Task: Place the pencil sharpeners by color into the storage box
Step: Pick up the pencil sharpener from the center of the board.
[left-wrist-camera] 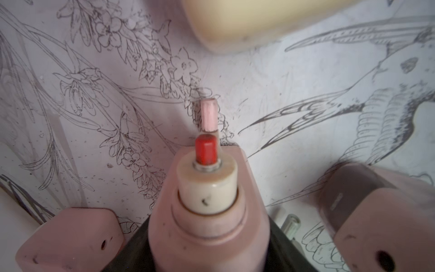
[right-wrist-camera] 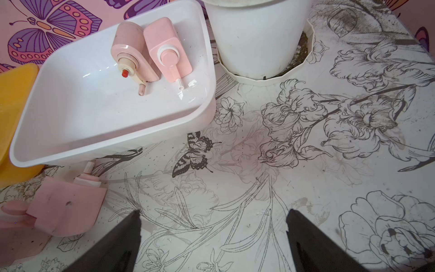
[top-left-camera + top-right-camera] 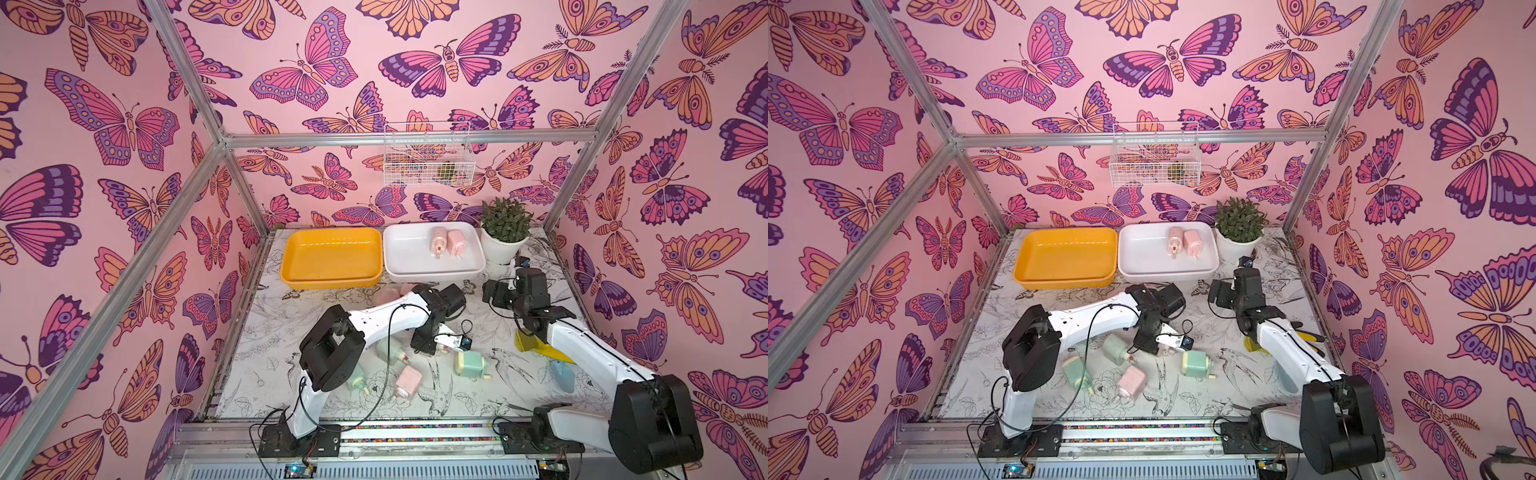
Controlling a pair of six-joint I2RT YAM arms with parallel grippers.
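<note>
Pink sharpeners: two sit in the white tray (image 3: 432,272) at the back; yellow tray (image 3: 330,274) beside it holds nothing, so sorting is barely started.

Top views: on the surface (image 3: 266,365) lie three green sharpeners, e.g. one (image 3: 471,363) mid-surface, plus a loose pink one (image 3: 407,382). More pink ones are partly hidden behind the left arm. Plant pot (image 3: 503,247) stands right of the white tray.

Left wrist: left end effector (image 1: 209,254) is closed around a pink sharpener (image 1: 209,223), red knob pointing away; two more pink ones flank it.

Right wrist: right end effector (image 2: 213,235) is wide apart, holding nothing, hovering over bare surface in front of the white tray. A pink sharpener (image 2: 67,209) lies nearby.

Left to do: remaining pinks, all greens.
</note>
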